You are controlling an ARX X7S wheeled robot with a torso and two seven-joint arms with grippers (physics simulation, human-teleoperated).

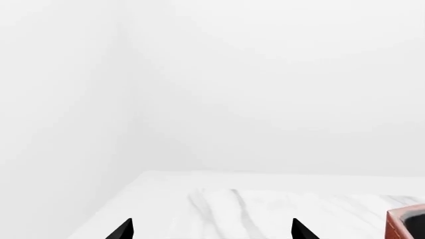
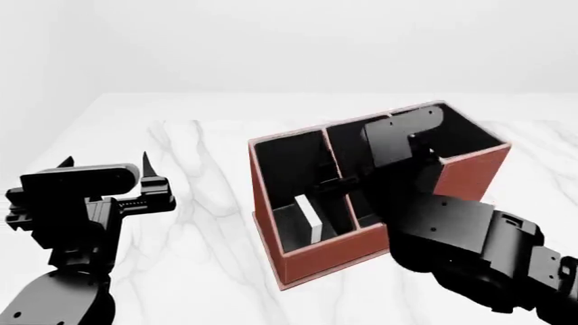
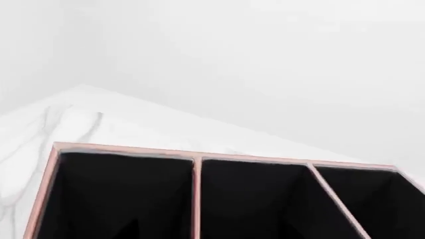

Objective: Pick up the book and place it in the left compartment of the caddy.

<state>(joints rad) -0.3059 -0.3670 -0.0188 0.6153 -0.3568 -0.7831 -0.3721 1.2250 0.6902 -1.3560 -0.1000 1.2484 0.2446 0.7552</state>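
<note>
Head view: book (image 2: 310, 218) stands upright inside the caddy (image 2: 329, 256), left compartment (image 2: 294, 183), near the table's middle; right gripper above (fingers hidden, cannot tell); left gripper (image 2: 107, 162) spread, empty.

On the white marble desk (image 2: 208, 169), the caddy (image 2: 334, 254) sits centre. The book (image 2: 310, 218) stands upright in its left compartment (image 2: 289, 169). The left claw (image 2: 104, 162) hovers at nine o'clock; the right arm (image 2: 451, 237) overhangs the caddy.
</note>
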